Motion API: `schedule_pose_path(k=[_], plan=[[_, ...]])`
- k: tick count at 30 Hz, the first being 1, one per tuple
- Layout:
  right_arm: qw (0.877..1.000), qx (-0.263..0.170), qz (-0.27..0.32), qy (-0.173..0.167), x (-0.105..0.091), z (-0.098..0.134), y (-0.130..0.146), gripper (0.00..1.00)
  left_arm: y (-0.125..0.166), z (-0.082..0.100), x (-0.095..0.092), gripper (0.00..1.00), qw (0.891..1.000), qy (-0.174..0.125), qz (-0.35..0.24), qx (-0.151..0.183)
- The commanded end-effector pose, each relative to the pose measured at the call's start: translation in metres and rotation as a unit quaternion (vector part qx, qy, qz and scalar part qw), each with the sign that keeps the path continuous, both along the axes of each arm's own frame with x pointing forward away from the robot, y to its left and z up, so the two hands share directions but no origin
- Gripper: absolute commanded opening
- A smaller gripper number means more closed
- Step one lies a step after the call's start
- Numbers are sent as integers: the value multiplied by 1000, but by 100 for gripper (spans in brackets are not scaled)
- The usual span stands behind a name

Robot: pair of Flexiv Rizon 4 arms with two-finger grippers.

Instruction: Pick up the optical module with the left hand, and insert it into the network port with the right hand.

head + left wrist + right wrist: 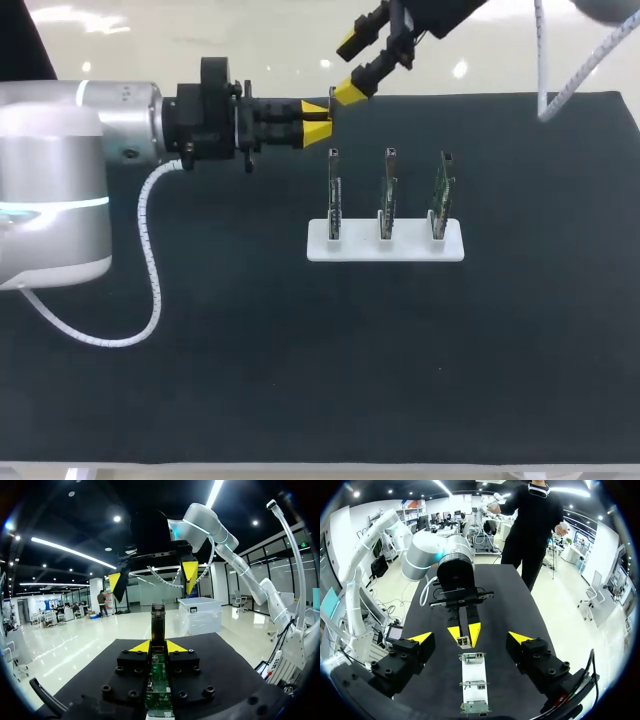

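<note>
Desk covering is a black mat. In the head view, a white holder lies on the mat at about 2 o'clock from the desk centre, its long side running from 9 to 3 o'clock. Three circuit boards stand upright in the holder, evenly spaced: left board, middle board and right board. The right wrist view shows a network port on the upper edge of the board nearest the left gripper.

The left arm enters from 9 o'clock and lies level over the desk. The left gripper sits at 11 o'clock from the left board, near it but apart. Its fingers are drawn narrow and clamp the optical module, one yellow tip on each flank. The module stands upright at the tips and rises above them, and none of its length lies back between the finger bodies.

The right arm enters from about 1 o'clock. The right gripper hangs at 12 o'clock from the left board, just beyond the left gripper's tips. Its fingers are spread wide and hold nothing. In the right wrist view, the left gripper's tips and the module lie in the gap between the right fingers, touching neither.

A white coiled cable runs from the left wrist and loops over the mat toward 8 o'clock.
</note>
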State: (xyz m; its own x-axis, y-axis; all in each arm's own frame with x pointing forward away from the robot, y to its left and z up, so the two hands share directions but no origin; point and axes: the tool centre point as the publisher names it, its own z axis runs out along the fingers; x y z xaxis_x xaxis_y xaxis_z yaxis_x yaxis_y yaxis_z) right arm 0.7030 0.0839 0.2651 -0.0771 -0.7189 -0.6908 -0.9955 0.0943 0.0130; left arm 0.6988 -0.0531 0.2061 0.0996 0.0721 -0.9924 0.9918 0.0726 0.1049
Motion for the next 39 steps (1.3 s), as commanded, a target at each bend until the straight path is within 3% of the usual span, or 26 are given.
schedule_pose_path(k=[1, 11, 12, 14, 16, 19, 39], plan=[[1000, 3, -7, -8, -4, -6, 2, 91, 0, 0, 1, 0, 1000, 0, 0, 0], [1000, 13, -12, -12, -6, -14, 5, 81, 0, 0, 1, 0, 1000, 0, 0, 0], [1000, 12, -13, -12, -6, -14, 6, 78, 0, 0, 1, 0, 1000, 0, 0, 0], [1000, 12, -14, -13, -7, -14, 7, 59, 0, 0, 1, 0, 1000, 0, 0, 0], [1000, 12, -15, -12, -7, -13, 8, 63, 0, 0, 1, 0, 1000, 0, 0, 0], [1000, 12, -16, -11, -9, -13, 8, 51, 0, 0, 1, 0, 1000, 0, 0, 0], [999, 14, -27, -23, -10, -19, 18, 37, 0, 0, 1, 0, 1000, 0, 0, 0]])
